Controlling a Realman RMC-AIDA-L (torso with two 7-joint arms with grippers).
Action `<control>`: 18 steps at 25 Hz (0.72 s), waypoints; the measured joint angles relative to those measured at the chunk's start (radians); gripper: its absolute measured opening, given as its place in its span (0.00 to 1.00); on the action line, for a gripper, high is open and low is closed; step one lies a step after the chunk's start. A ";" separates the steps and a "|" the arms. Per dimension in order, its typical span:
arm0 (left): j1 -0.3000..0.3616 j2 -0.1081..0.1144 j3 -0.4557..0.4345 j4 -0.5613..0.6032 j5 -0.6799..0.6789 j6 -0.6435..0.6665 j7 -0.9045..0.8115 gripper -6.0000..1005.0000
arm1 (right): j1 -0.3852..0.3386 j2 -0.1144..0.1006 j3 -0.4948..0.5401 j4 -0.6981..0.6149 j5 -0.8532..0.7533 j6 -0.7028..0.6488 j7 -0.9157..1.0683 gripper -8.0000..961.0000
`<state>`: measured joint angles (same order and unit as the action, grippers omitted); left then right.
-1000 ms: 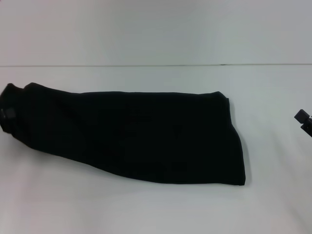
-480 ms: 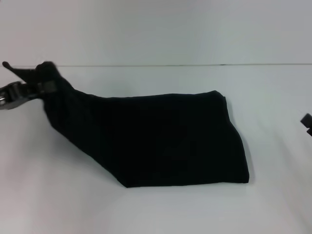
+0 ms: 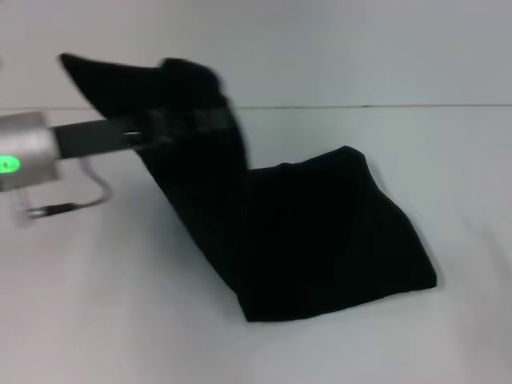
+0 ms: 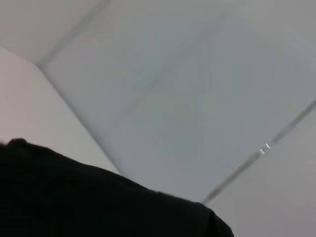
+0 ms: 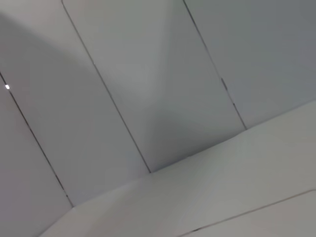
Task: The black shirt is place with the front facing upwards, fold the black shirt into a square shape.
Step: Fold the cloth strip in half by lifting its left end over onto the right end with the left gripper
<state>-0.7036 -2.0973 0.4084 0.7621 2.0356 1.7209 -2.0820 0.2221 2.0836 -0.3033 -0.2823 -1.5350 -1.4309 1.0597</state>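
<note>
The black shirt point(image 3: 320, 232) lies on the white worktop point(image 3: 120, 320), already folded into a long dark band, and its left end is lifted clear of the surface while the right part rests flat. From the flat part, which spreads toward the right of the middle of the head view, the cloth rises steeply up and to the left, ending in a raised flap high above the worktop, in front of the pale wall point(image 3: 360, 48) behind. The left arm point(image 3: 32, 152) reaches in from the left edge of the head view, its silver cuff showing a small green light, and its dark forearm runs level across to the lifted cloth. The left claw point(image 3: 180, 124) sits at the top of that raised part, black against black; it appears to be pinching the shirt's lifted end, since the cloth hangs from it, though the fingers themselves cannot be made out. A thin grey cable point(image 3: 80, 200) loops beneath the cuff. In the left wrist view the shirt point(image 4: 98, 202) fills the near edge as a plain dark mass, with pale wall panels beyond it. The right claw is out of sight in every view; the right wrist view shows only pale panels and their seams.
</note>
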 joint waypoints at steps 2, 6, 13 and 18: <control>-0.026 -0.035 0.047 -0.001 -0.001 -0.029 0.011 0.10 | -0.006 0.001 0.003 0.000 0.000 0.000 -0.005 0.81; -0.073 -0.075 0.186 -0.066 -0.033 -0.115 0.054 0.10 | -0.015 0.003 0.006 0.001 0.000 0.000 -0.012 0.81; -0.148 -0.079 0.400 -0.364 -0.255 -0.391 0.258 0.10 | -0.023 0.003 0.001 0.010 -0.007 0.002 -0.026 0.81; -0.206 -0.079 0.437 -0.535 -0.406 -0.541 0.423 0.13 | -0.019 0.003 -0.005 0.012 -0.019 0.008 -0.026 0.81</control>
<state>-0.9098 -2.1765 0.8455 0.2267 1.6300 1.1797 -1.6589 0.2029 2.0866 -0.3088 -0.2706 -1.5544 -1.4230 1.0337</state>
